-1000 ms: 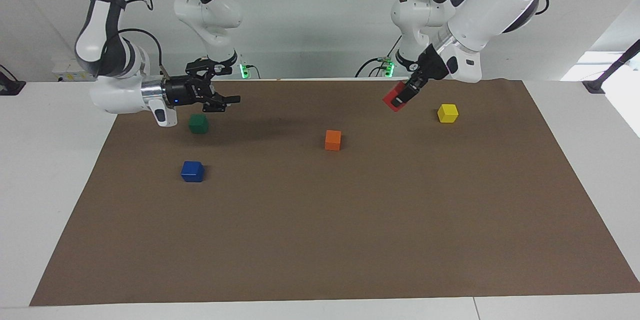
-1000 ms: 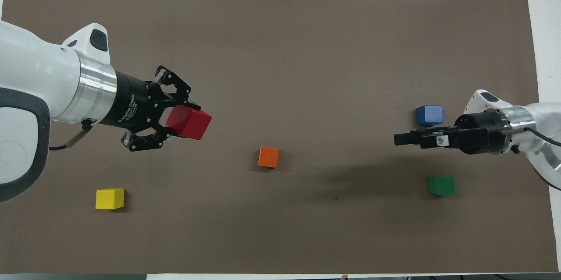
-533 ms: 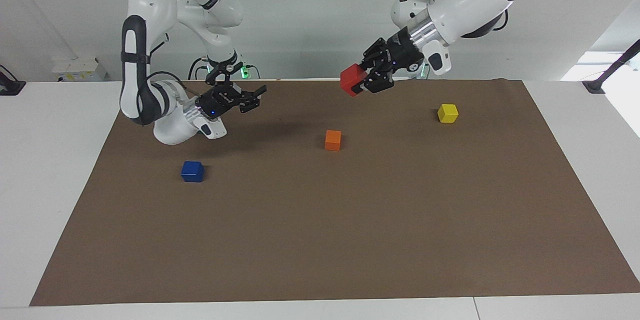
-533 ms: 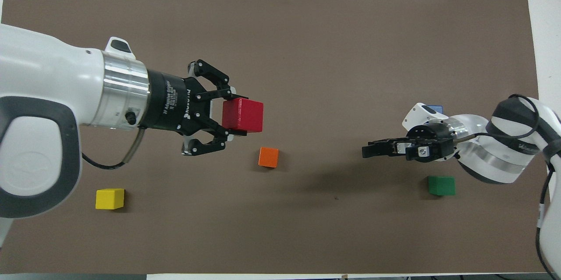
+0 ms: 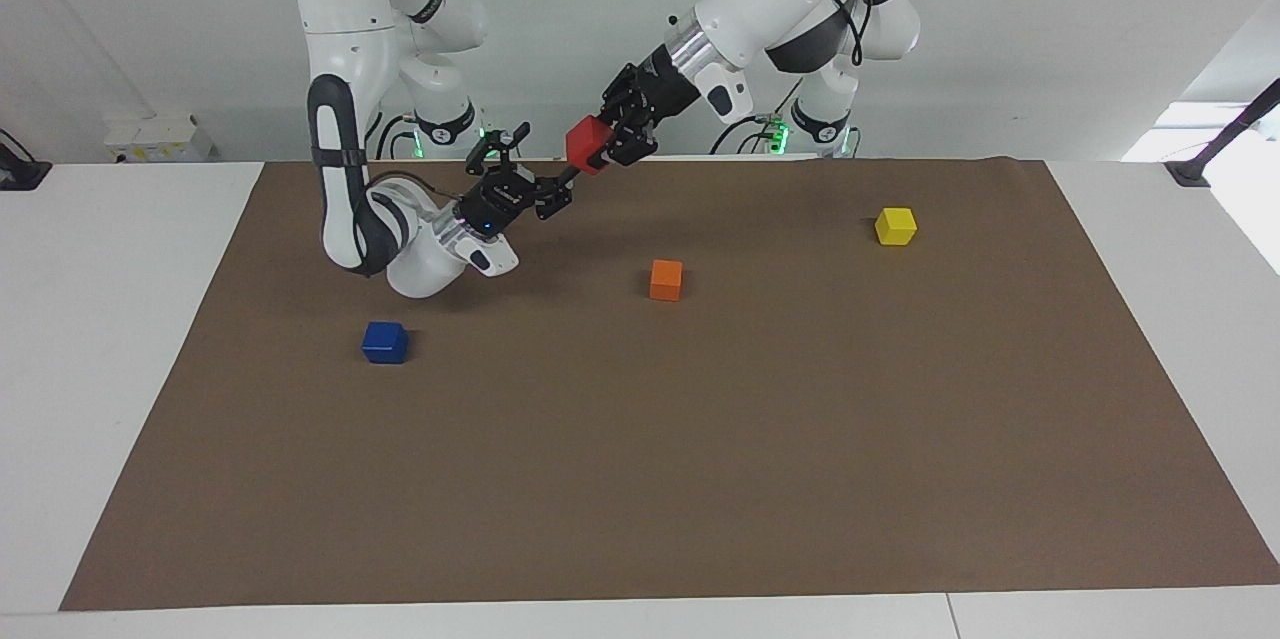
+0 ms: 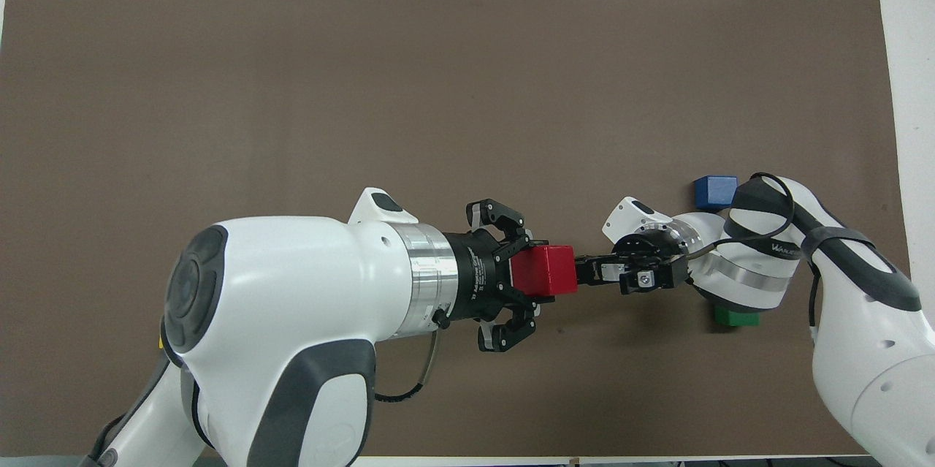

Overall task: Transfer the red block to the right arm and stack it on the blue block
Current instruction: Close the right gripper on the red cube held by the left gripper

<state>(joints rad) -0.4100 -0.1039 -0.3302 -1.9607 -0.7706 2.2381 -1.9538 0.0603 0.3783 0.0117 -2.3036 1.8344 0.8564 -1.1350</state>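
Two grippers meet mid-air over the mat, toward the robots' end of the table. Left gripper (image 5: 607, 144) is clamped on the red block (image 5: 587, 144), holding it above the mat (image 5: 700, 439). Right gripper (image 5: 545, 194) reaches up at the block from the right arm's end; its fingers look parted with the tips right at the block, but I can't tell if they actually bracket it or just touch it.

Risks, as I judge them:
- Left releases before right has a firm pinch: the block drops and rolls.
- Right closes off-centre or on a corner: the block twists, giving a skewed grasp and a poor stack later.
- Fingertips collide with left's fingers, since both crowd the same small cube.
- Right elbow sits low beside the blue block (image 5: 385, 342); a swing could nudge it.

Count: five cubes. One red, held. One blue, on the mat at the right arm's end. One orange cube (image 5: 666, 279), mid-table. One yellow cube (image 5: 895, 225), at the left arm's end. One green cube (image 6: 736, 318), mostly hidden under the right arm. Two arms.
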